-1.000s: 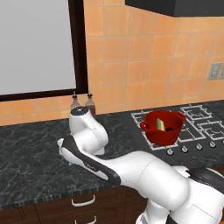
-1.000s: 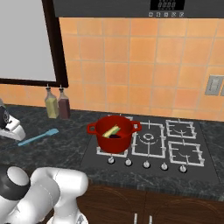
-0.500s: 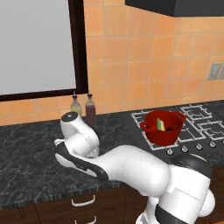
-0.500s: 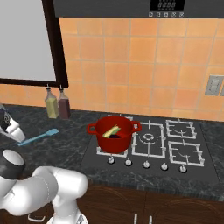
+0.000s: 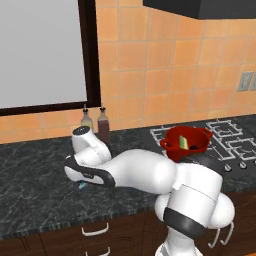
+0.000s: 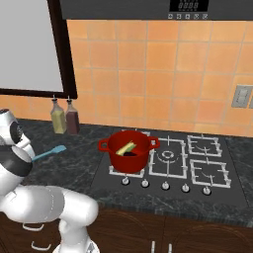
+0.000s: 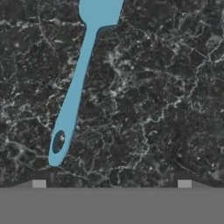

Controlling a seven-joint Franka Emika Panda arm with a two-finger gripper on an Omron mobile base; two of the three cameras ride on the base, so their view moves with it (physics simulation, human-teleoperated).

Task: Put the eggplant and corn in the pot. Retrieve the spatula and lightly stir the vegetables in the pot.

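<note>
With my gripper (image 7: 111,183) open, I hang over the spatula (image 7: 77,89), left of frame, lining up its handle.

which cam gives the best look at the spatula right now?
Hand view: the spatula lies flat on the dark counter, handle unobstructed, blade cut by the top edge. Right base view shows its blade end past the arm. Left base view shows a blue sliver under the arm.
</note>
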